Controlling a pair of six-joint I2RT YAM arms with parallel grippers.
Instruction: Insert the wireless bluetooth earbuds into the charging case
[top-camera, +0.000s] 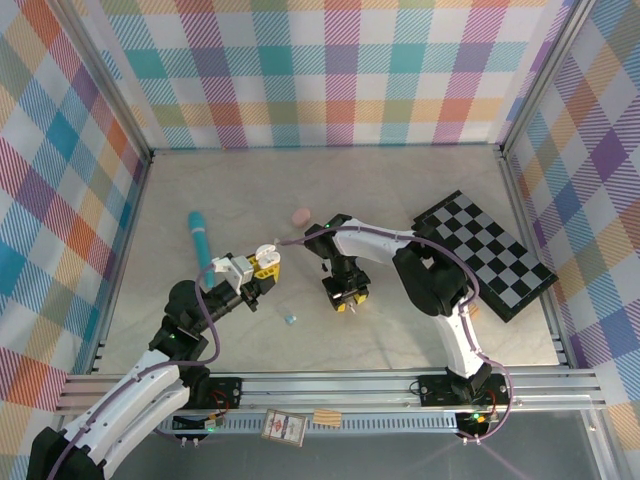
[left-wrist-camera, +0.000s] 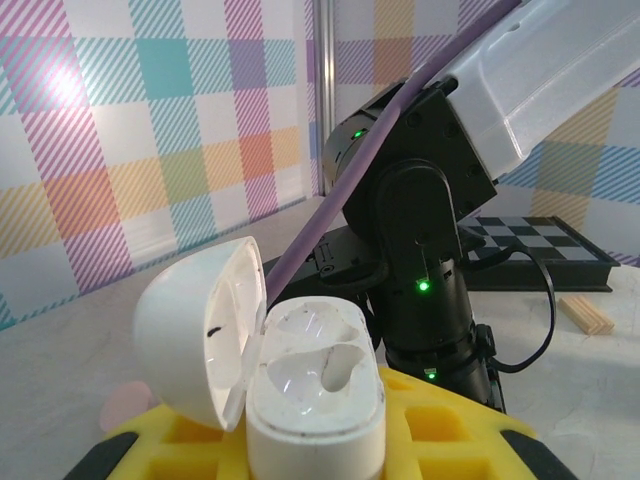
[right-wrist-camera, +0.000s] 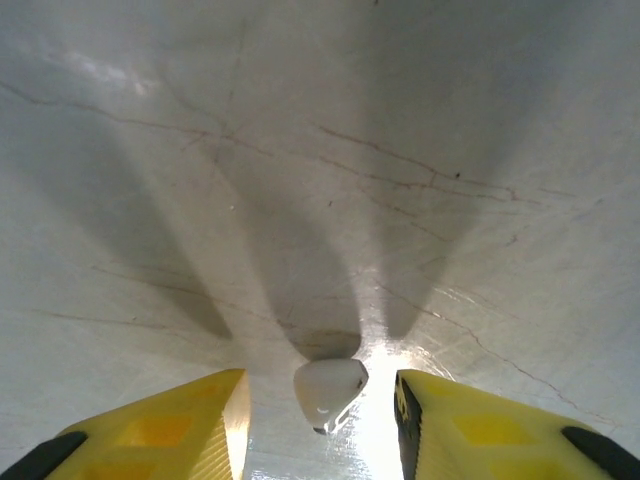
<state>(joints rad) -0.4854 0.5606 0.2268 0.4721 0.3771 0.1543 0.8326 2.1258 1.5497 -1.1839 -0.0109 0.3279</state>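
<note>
surface: pale, faintly veined tabletop (top-camera: 400, 190) inside a pen of bright plaid walls, with a checkerboard (top-camera: 485, 255) at the far right.
white earbud: lies on the table right under the right gripper (top-camera: 345, 300); in the right wrist view the white earbud (right-wrist-camera: 328, 388) sits between the two yellow fingers (right-wrist-camera: 185, 420).
right claw: partly open, a gap showing on each side of the nub, so nothing is gripped yet.
left claw: the left gripper (top-camera: 258, 268) is clamped on the charging case (left-wrist-camera: 312, 395), held up off the table to the left of the right gripper.
case: lid (left-wrist-camera: 195, 340) flipped back to the left, both moulded wells facing up and bare.
other pieces: a teal earbud (top-camera: 291, 317) lies on the table near and between the two grippers; a small pale pink piece (top-camera: 300, 214) lies farther off, too small to tell what it is.
handling: the earbud looks tiny, hard, glossy and very light, so it will likely squirt sideways or roll under an off-centre pinch.
where to grip: across the rounded body, pads square to it and low to the table, leaving the stem end free to drop into a well.
risk: a hard squeeze may flick it away.
</note>
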